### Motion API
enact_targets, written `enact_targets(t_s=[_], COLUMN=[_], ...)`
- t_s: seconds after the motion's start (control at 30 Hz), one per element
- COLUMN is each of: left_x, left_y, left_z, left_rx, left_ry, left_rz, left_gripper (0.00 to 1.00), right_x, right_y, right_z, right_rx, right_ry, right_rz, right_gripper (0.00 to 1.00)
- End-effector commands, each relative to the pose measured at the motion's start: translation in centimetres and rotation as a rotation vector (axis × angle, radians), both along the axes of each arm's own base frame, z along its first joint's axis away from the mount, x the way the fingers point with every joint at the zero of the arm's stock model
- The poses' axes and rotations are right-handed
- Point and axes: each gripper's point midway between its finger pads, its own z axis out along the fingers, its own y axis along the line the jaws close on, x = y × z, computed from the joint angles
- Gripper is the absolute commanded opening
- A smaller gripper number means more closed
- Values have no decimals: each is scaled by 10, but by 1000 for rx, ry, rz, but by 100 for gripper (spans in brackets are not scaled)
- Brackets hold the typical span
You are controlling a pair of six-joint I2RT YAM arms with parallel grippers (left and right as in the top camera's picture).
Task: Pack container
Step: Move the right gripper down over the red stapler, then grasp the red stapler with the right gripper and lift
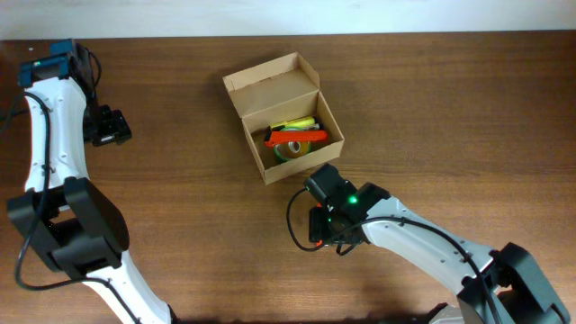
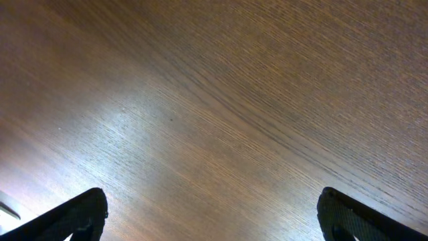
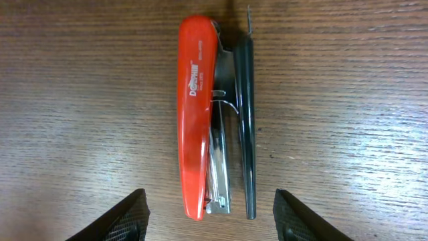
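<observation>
The counter (image 1: 450, 108) is dark brown with fine wood grain. The box (image 1: 270, 85) is plain tan cardboard; inside show an orange piece (image 1: 301, 137), a yellow piece (image 1: 299, 122) and a green roll (image 1: 290, 150). The stapler (image 3: 192, 114) is red with white lettering, silver metal and a black base.

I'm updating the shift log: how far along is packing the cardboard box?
Done: the open container holds a tape roll, an orange item and a yellow-green one. In hand: the right claw, open, straddles a red stapler lying on the table, not yet gripping it. Left: stapler into the container, then the flap closed. The left claw hangs open over the table.
</observation>
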Motion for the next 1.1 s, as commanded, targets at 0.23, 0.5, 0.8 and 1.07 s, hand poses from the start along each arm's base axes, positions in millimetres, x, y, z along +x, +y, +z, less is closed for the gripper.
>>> enact_targets(t_s=[0.23, 0.5, 0.8, 1.07], left_x=[-2, -2, -2, -2], left_y=[0, 0, 0, 0], left_z=[-1, -1, -1, -1], left_rx=[-6, -6, -6, -6], left_ry=[8, 8, 8, 8], left_rz=[-13, -13, -13, -13], left_gripper=[100, 100, 100, 100], right_x=[-1, 6, 18, 27], right_y=[-3, -3, 5, 7], right_z=[-10, -17, -30, -30], right_rx=[-53, -76, -86, -95], right_ry=[0, -25, -29, -53], right_rz=[14, 58, 79, 74], right_gripper=[61, 61, 61, 22])
